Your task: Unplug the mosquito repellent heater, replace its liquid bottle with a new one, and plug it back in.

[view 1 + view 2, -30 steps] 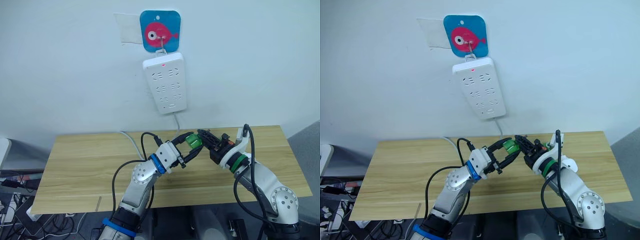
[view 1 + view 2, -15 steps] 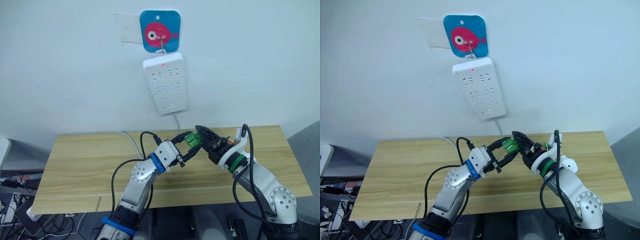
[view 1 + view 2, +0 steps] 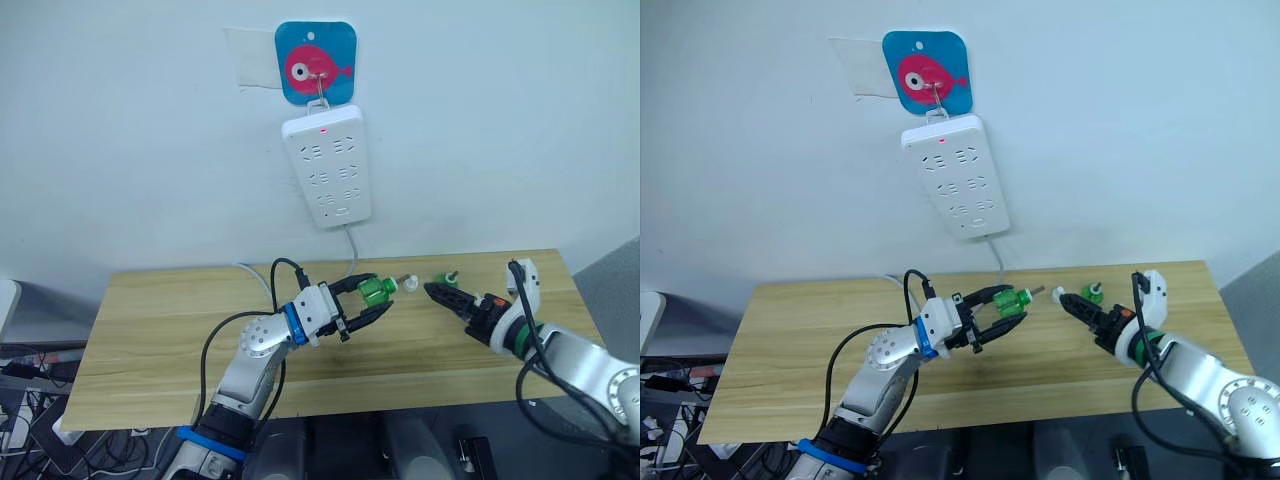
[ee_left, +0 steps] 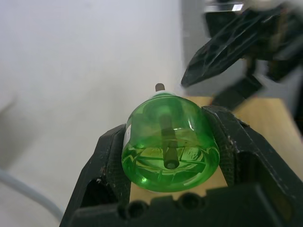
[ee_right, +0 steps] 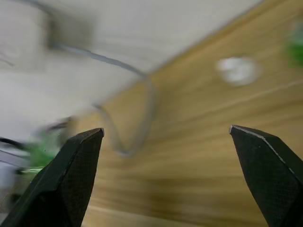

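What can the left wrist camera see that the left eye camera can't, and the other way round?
The left wrist view gives the close-up: the dark wick running down inside the green bottle, seen from its base.

The left eye view gives the room: the power strip on the wall, the fish hook, the table, and a white cap and a second green bottle on it.

Both share the left gripper shut on the bottle, with the right gripper nearby, apart from it.

A green translucent bottle — bare dark wick, no cap — lies sideways, clamped in the left gripper. A second green bottle stands upright on the counter — a small white cap just beside.
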Robot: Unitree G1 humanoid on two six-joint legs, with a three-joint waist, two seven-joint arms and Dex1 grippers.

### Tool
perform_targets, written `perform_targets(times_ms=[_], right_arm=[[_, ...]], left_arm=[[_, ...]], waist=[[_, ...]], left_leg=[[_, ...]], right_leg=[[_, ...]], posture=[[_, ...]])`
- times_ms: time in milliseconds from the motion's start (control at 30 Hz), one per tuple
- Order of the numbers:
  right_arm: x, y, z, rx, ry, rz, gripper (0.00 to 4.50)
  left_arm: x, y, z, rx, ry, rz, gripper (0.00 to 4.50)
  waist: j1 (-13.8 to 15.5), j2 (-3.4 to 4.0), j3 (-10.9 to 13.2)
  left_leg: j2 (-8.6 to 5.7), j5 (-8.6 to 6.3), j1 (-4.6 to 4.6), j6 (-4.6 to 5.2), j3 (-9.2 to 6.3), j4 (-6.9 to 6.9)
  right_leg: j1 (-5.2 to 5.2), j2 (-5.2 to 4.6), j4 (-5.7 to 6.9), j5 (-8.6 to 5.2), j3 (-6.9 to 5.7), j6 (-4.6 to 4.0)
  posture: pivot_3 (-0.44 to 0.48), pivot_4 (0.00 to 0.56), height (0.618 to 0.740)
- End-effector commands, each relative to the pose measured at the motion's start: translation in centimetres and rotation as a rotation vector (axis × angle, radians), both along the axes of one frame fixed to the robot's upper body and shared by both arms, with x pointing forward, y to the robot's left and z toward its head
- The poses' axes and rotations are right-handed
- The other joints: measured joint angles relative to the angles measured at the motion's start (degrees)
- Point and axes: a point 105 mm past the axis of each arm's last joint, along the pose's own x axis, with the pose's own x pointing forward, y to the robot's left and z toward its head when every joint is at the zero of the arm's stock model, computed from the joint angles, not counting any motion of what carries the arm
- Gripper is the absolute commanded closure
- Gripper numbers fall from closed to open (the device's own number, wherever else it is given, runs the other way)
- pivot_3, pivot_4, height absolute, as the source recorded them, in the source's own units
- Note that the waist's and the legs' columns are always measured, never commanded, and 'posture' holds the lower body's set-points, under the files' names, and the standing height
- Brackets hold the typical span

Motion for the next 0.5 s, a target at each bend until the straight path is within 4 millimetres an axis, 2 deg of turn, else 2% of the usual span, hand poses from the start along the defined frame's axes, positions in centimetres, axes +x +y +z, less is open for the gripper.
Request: perform_targets(times_ms=[33, 100, 233, 367, 500], right_arm=[[0.2, -3.2, -0.3, -0.359, -0.030, 0.102, 0.04], [0.7, -5.3, -0.4, -0.505, -0.009, 0.121, 0.04], [2.4, -8.0, -0.6, -0.590, 0.028, 0.058, 0.04], [3.9, -8.1, -1.7, -0.608, 0.108, 0.052, 0.04], [4.2, -8.2, -2.4, -0.609, 0.183, 0.028, 0.04]], left_arm=[[-0.4, 0.3, 0.9, -0.007, -0.045, -0.061, 2.22], [-0.2, 0.6, 0.8, -0.003, -0.042, -0.061, 2.22], [-0.2, 0.3, 0.8, -0.008, -0.041, -0.066, 2.22], [-0.8, -0.4, 1.2, -0.037, -0.035, -0.068, 2.22], [-1.6, -0.2, 1.1, -0.029, -0.029, -0.070, 2.22]], waist=[[0.0, 0.06, 0.0], [0.0, 0.07, 0.0], [-0.1, 0.03, 0.0], [-0.1, 0.01, 0.0], [0.1, 0.01, 0.0]], left_leg=[[-0.04, 0.01, 0.00, 0.02, 0.02, -0.02], [0.01, 0.01, -0.01, 0.03, -0.02, 0.01], [0.01, 0.00, -0.01, 0.04, 0.04, 0.04], [0.04, -0.01, -0.02, 0.05, 0.04, 0.05], [0.06, -0.01, -0.06, 0.05, -0.03, 0.02]], right_leg=[[-0.01, 0.01, -0.01, 0.00, 0.00, 0.00], [0.02, 0.02, -0.06, 0.00, -0.04, 0.00], [0.02, -0.04, -0.04, 0.00, 0.00, 0.01], [0.02, -0.08, -0.04, 0.00, 0.01, 0.01], [-0.01, -0.12, -0.05, 0.00, 0.03, 0.01]], posture=[[-0.182, 0.250, 0.740], [-0.191, 0.255, 0.740], [-0.178, 0.260, 0.740], [-0.158, 0.264, 0.740], [-0.126, 0.269, 0.740]])
